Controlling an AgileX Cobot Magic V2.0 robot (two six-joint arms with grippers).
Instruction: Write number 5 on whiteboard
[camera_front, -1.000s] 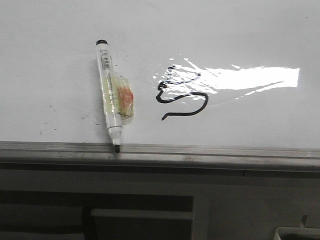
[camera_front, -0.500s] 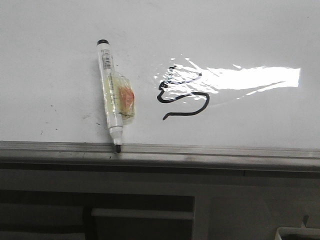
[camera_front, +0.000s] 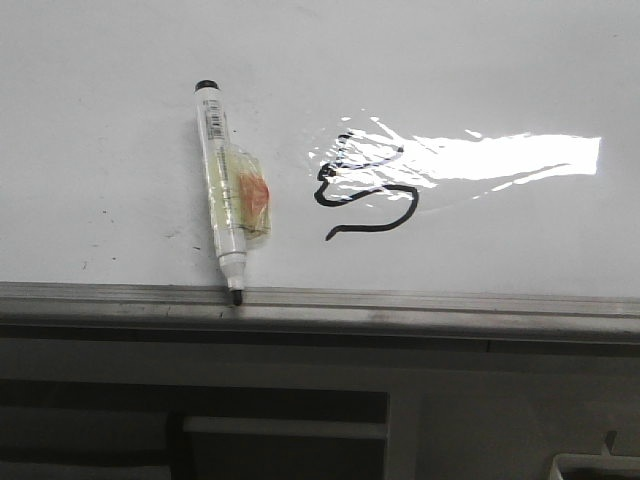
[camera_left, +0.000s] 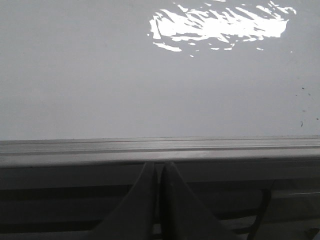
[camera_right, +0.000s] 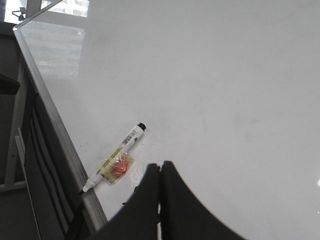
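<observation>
A black squiggle shaped like the number 5 (camera_front: 365, 188) is drawn on the whiteboard (camera_front: 480, 70), partly under a bright glare. Left of it lies a white marker (camera_front: 222, 190) with a clear wrap and orange patch, uncapped, its black tip on the grey edge rail (camera_front: 400, 305). In the right wrist view the marker (camera_right: 114, 159) lies beside the rail, a little off my right gripper (camera_right: 160, 167), which is shut and empty above the board. My left gripper (camera_left: 159, 166) is shut, empty, by the rail (camera_left: 160, 150). Neither gripper shows in the front view.
Below the rail the front view shows dark grey frame parts (camera_front: 280, 400) and a pale box corner (camera_front: 595, 465) at the lower right. Small dark specks (camera_front: 105, 212) dot the board left of the marker.
</observation>
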